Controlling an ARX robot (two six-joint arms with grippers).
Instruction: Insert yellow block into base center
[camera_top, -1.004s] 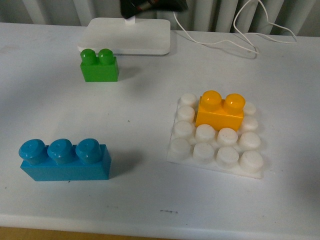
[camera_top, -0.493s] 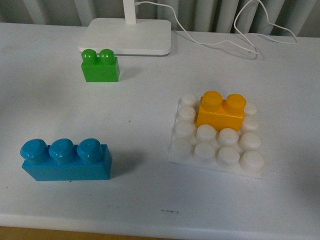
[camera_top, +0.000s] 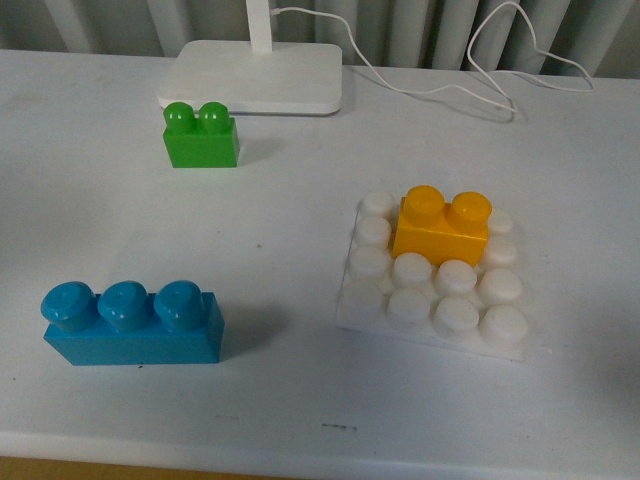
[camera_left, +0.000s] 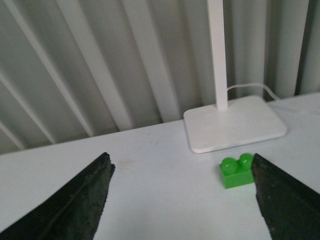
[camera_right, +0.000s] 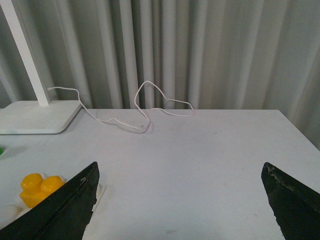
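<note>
The yellow block (camera_top: 441, 226) stands upright on the white studded base (camera_top: 456, 316), over its two middle columns and towards the far half. Two rows of bare studs show in front of it. Neither arm appears in the front view. My left gripper (camera_left: 181, 165) is open above the table with nothing between its fingers; the green brick (camera_left: 237, 170) lies just inside one fingertip. My right gripper (camera_right: 180, 172) is also open and empty, over bare table. The yellow block (camera_right: 40, 188) and an edge of the base (camera_right: 9, 212) show beside one of its fingers.
A green two-stud brick (camera_top: 201, 135) sits in front of the white lamp foot (camera_top: 255, 75) at the back. A blue three-stud brick (camera_top: 131, 322) lies front left. The lamp's white cable (camera_top: 470, 80) loops along the back right, before the curtain.
A dark gripper part at the top edge by the lamp earlier has left the front view. The yellow block stays seated on the base.
</note>
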